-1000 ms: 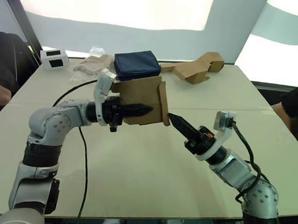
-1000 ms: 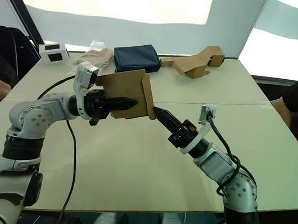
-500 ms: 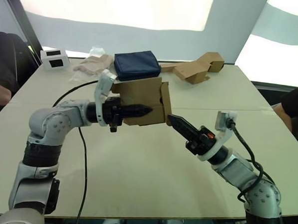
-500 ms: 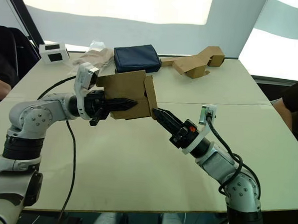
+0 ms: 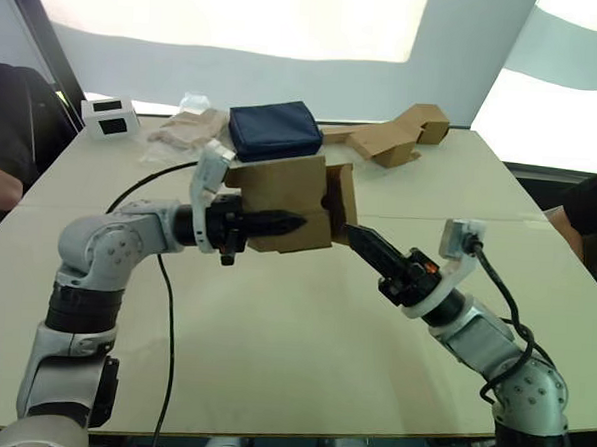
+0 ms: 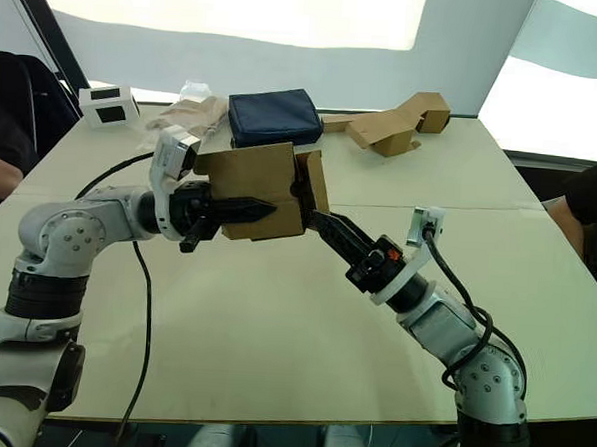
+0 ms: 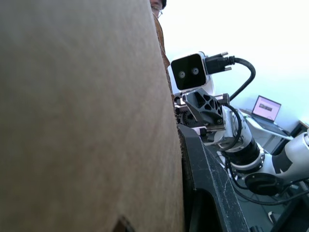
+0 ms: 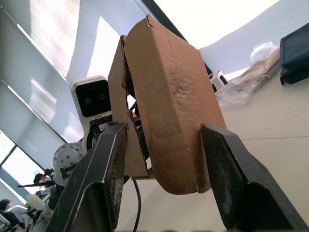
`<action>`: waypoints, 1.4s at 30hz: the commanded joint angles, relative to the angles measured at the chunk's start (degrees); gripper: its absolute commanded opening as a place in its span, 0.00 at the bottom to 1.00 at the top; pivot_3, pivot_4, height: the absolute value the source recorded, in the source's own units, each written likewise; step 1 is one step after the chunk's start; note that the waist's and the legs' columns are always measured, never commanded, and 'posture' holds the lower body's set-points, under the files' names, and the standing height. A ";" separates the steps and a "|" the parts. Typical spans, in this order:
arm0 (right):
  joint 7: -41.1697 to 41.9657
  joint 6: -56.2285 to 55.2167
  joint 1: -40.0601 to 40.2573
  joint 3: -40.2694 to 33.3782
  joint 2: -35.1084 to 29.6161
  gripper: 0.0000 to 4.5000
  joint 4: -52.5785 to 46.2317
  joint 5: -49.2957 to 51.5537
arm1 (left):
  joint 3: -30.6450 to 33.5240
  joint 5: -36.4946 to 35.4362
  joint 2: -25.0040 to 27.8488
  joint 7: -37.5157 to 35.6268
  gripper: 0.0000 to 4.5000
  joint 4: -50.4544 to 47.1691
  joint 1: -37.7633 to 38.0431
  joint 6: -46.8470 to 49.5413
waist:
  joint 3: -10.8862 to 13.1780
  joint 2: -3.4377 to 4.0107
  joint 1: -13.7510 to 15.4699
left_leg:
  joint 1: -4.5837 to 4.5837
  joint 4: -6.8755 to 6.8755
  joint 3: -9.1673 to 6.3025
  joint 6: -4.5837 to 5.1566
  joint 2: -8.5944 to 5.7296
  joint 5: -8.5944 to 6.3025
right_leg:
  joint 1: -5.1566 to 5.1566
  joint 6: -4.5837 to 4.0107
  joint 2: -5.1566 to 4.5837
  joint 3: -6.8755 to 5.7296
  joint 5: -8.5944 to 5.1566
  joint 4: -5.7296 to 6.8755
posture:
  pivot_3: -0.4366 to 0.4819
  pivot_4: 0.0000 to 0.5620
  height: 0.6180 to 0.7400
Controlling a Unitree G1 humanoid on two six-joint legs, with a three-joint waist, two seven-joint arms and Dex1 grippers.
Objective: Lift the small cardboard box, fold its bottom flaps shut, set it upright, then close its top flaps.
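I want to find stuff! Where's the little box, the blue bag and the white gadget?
small cardboard box [image 6: 248, 186], right eye view, front face.
blue bag [image 6: 273, 115], right eye view, top.
white gadget [image 5: 109, 115], left eye view, front.

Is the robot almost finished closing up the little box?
Not yet. Done: the small cardboard box is lifted off the table, gripped by the left pincer. In hand: the right pincer, fingers apart, is at one of the bottom flaps on the box's side. Left: finishing those flaps, standing it upright, closing the top flaps.
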 commanded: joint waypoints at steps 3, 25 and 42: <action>-0.05 -1.05 -0.73 -1.36 0.26 0.30 -0.94 1.79 | 0.65 -0.61 0.51 -0.62 0.00 -1.68 -0.97 -0.42 | 0.00 0.00 0.00 | 0.00 0.00 0.00 0.00 0.00 0.00 | 0.00 0.00 0.00 0.00 0.00 0.00 | 0.48 0.27 1.00; -1.36 -0.80 -3.83 1.40 0.24 0.13 -2.91 -6.11 | -1.71 2.34 0.12 -0.78 0.00 -2.11 -0.06 -2.41 | 0.00 0.00 0.01 | 0.00 0.00 0.00 0.00 -0.01 0.00 | 0.00 0.00 0.00 0.00 0.00 0.00 | 0.48 0.27 1.00; -6.57 -1.47 -4.81 3.02 4.40 0.13 -3.89 -3.03 | -2.58 3.42 -1.66 -0.14 0.00 -2.80 0.29 -3.32 | 0.00 0.00 -0.01 | 0.00 0.00 0.00 0.00 0.00 0.00 | 0.00 0.00 0.00 0.00 0.00 0.00 | 0.48 0.27 1.00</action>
